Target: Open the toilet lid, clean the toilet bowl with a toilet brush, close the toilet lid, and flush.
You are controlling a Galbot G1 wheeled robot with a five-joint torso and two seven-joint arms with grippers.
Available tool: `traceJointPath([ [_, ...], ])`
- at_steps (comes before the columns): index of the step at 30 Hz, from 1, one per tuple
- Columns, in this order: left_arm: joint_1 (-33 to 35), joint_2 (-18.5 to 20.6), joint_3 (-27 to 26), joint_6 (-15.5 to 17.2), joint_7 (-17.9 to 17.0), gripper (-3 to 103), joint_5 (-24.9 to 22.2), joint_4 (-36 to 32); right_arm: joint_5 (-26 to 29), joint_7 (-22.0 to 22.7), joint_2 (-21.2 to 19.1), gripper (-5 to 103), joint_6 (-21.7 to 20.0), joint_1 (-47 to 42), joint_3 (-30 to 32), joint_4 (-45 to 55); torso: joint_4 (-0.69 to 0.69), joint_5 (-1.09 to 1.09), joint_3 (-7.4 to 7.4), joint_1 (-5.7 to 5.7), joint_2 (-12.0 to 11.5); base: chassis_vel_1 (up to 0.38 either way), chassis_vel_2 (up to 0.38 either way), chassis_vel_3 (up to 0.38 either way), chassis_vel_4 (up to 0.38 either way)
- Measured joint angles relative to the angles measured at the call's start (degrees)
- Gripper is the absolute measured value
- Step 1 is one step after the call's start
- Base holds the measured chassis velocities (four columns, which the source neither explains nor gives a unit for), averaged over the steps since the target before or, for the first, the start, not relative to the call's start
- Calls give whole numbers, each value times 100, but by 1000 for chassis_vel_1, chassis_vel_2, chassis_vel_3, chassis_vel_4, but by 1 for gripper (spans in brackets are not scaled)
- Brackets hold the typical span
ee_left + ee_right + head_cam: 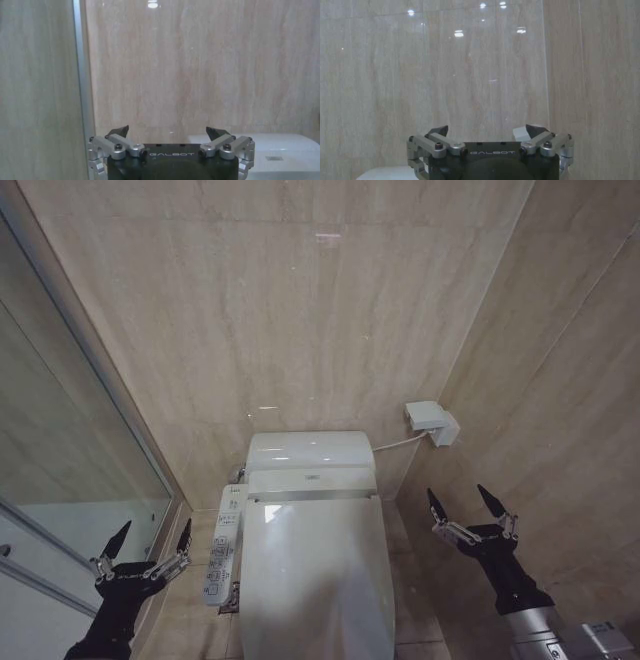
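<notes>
The toilet lid (315,570) is down, a glossy white oval covering the toilet bowl, which is hidden beneath it. The toilet brush is out of view. My left gripper (152,540) hovers open to the left of the toilet, beside the control panel, with nothing between its fingers. My right gripper (465,505) hovers open to the right of the toilet, also holding nothing. In the left wrist view the left gripper (170,132) faces the wall, with the tank's white top (280,150) beside it. In the right wrist view the right gripper (482,131) faces the tiled wall.
A white side control panel (224,545) juts from the toilet's left side. The white tank (310,450) stands against the beige tiled back wall. A white wall box (432,421) with a hose sits at the right. A glass partition (70,440) closes off the left.
</notes>
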Motion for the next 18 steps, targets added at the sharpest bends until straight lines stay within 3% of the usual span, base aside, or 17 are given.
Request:
traceJointPath([
  [18, -36, -18, -11, 16, 29, 100, -111, 8, 0, 0, 0, 100, 0, 0, 0, 0, 0, 0, 0, 0, 0, 0, 0, 0, 0],
])
